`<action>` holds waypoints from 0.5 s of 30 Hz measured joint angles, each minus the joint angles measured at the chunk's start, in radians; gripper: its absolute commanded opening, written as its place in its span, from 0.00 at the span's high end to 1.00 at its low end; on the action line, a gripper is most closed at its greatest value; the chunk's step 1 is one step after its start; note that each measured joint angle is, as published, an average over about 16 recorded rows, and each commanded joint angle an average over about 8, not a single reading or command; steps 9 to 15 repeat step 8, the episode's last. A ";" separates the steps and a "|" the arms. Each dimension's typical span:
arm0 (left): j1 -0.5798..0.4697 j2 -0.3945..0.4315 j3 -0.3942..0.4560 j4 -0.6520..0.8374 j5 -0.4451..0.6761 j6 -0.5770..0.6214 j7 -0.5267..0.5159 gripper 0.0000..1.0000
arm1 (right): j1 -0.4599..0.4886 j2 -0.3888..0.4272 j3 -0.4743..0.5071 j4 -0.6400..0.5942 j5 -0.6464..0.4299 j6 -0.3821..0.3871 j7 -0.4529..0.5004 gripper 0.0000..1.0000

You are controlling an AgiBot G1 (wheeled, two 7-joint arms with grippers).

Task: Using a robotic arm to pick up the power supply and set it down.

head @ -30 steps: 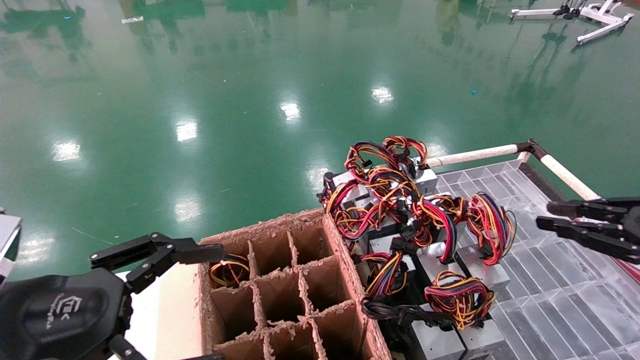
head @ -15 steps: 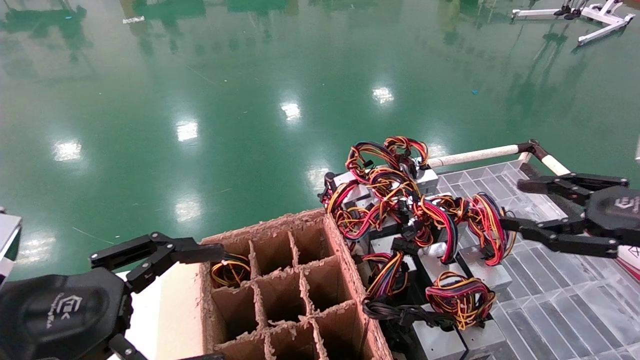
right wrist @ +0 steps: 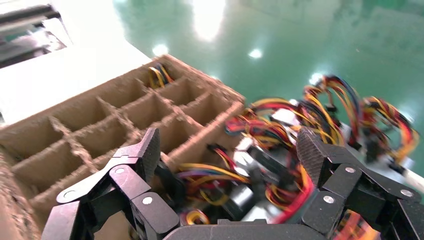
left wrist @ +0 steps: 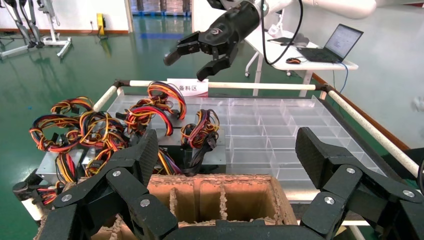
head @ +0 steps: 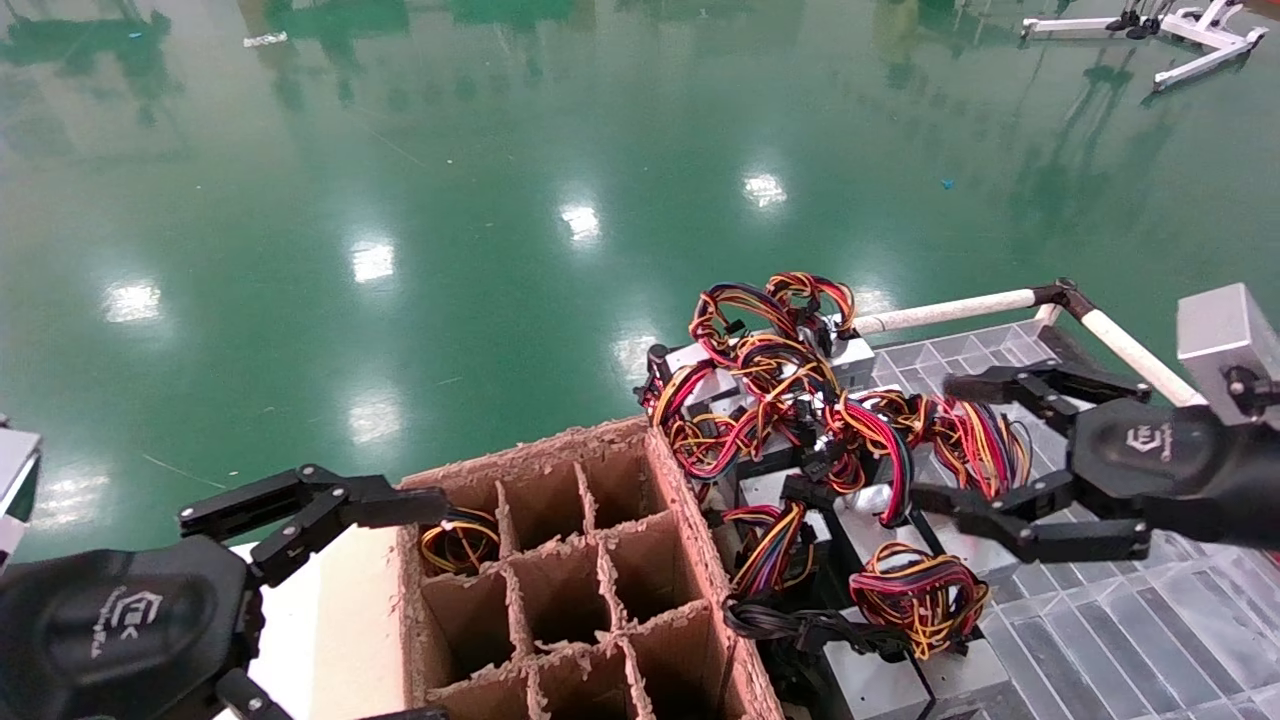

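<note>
Several grey power supplies [head: 868,685] with red, yellow and purple wire loops lie piled on a clear tray, also in the left wrist view [left wrist: 197,152]. My right gripper [head: 945,440] hangs open over the right side of the pile, its fingers astride a wire bundle [head: 975,445] without touching it. In the right wrist view it [right wrist: 230,147] looks down on blurred wires and a grey box [right wrist: 237,182]. My left gripper [head: 430,610] stays open and empty at the cardboard box's near left corner; its own view [left wrist: 228,150] shows the right gripper [left wrist: 186,66] farther off.
A brown cardboard divider box [head: 682,520] stands left of the pile; its far-left cell holds a wire bundle [head: 460,540]. The clear gridded tray [head: 1120,620] has a white rail [head: 950,310] along its far edge. Green floor lies beyond.
My right gripper has come in from the right edge, moving left over the pile, opening as it came. The left gripper and the power supplies have not moved.
</note>
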 measured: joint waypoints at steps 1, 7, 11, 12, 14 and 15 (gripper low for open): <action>0.000 0.000 0.000 0.000 0.000 0.000 0.000 0.00 | -0.014 -0.001 0.009 0.019 0.007 0.001 0.005 0.00; 0.000 0.000 0.000 0.000 0.000 0.000 0.000 0.00 | -0.054 -0.003 0.034 0.076 0.029 0.006 0.021 0.00; 0.000 0.000 0.000 0.000 0.000 0.000 0.000 0.00 | -0.060 -0.003 0.038 0.085 0.033 0.007 0.023 0.00; 0.000 0.000 0.000 0.000 0.000 0.000 0.000 0.00 | -0.060 -0.003 0.038 0.085 0.033 0.007 0.023 0.00; 0.000 0.000 0.000 0.000 0.000 0.000 0.000 0.00 | -0.060 -0.003 0.038 0.085 0.033 0.007 0.023 0.00; 0.000 0.000 0.000 0.000 0.000 0.000 0.000 0.00 | -0.060 -0.003 0.038 0.085 0.033 0.007 0.023 0.00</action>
